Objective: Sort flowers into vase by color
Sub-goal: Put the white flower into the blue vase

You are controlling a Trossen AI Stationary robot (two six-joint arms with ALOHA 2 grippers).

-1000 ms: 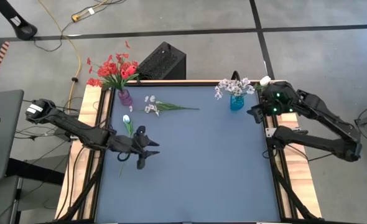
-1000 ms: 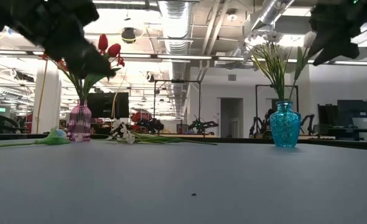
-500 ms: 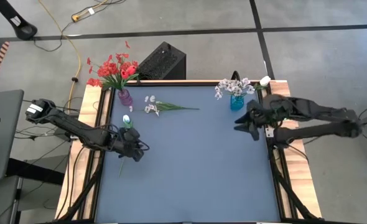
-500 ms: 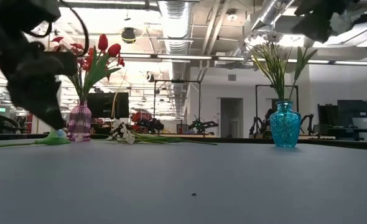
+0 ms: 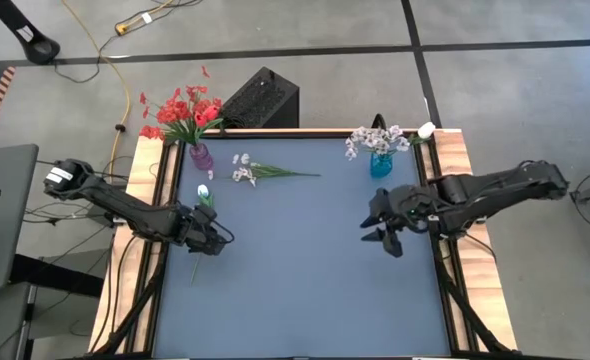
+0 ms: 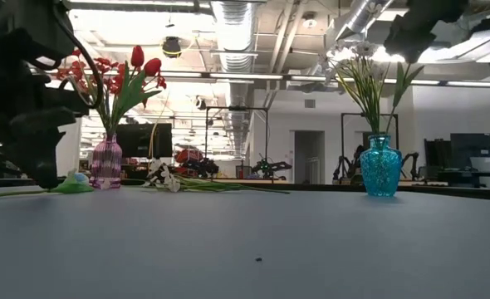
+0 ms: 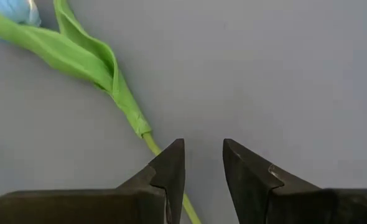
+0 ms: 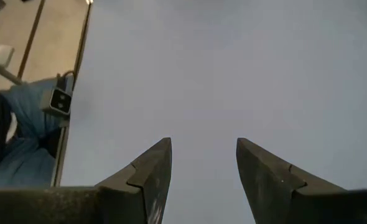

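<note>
A pale tulip (image 5: 204, 192) lies flat on the blue table near the left edge, its stalk running toward the near edge. My left gripper (image 5: 213, 238) points down over that stalk (image 7: 147, 138), open by a narrow gap. A white-bloomed stem (image 5: 260, 172) lies on the table farther back. Red flowers stand in a pink vase (image 5: 201, 155) at the far left corner. White ones stand in a blue vase (image 5: 379, 163) at the far right. My right gripper (image 5: 383, 234) hangs open above the table's right part, holding nothing. My left gripper comes at the tulip's stalk from above, slanting down, its fingers across the stalk below the leaf. The stalk runs behind one fingertip (image 7: 174, 163) and shows again in the gap (image 7: 190, 208). Whether a finger touches it, I cannot tell.
A black box (image 5: 263, 98) sits just beyond the table's far edge. Wooden rails (image 5: 143, 200) border the left and right sides. A person's blue-clad leg (image 8: 22, 130) shows beside the table in the right wrist view. The middle and near parts of the table are bare.
My left gripper has tipped to point down, rolled, and sunk onto the tulip's stalk, its fingers drawing closer together. My right gripper has swung from beside the blue vase toward the table's middle and near edge, staying open. The flowers have not moved.
</note>
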